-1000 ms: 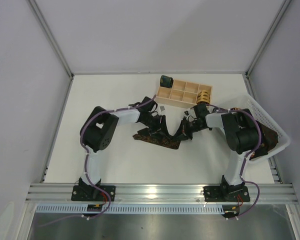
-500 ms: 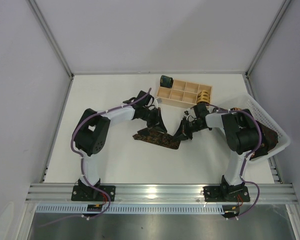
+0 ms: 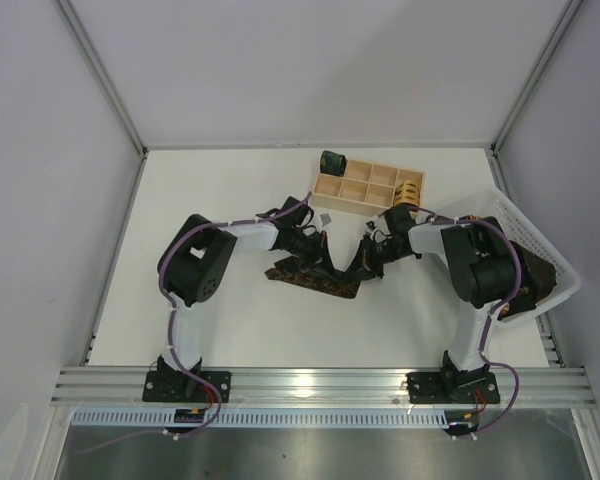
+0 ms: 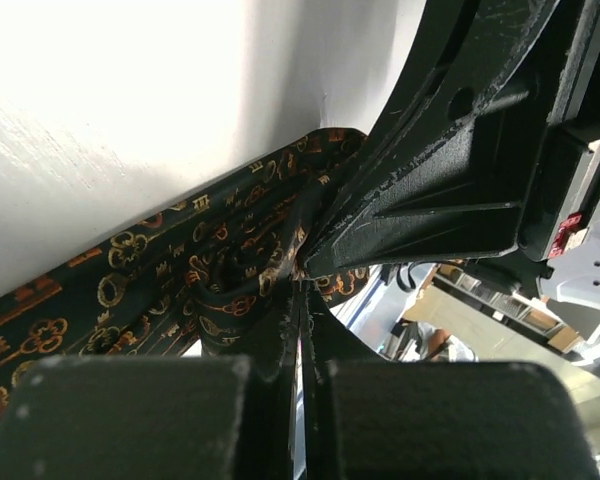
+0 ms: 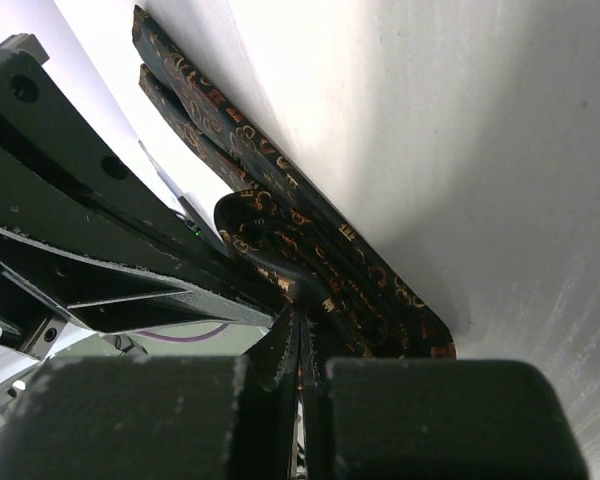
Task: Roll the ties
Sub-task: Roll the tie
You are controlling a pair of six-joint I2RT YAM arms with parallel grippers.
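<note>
While tray [image 3: 345, 190] holds coil [image 3: 410, 190], basket [image 3: 520, 222] holds tie [image 3: 542, 278]

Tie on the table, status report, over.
Left gripper shut on the tie. Right gripper shut on it too. Tie bunched at the pinch, rest flat, unrolled. Grippers crowd each other.

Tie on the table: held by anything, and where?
Both arms: left gripper and right gripper are each shut on the tie, pinching its bunched-up fold.
</note>
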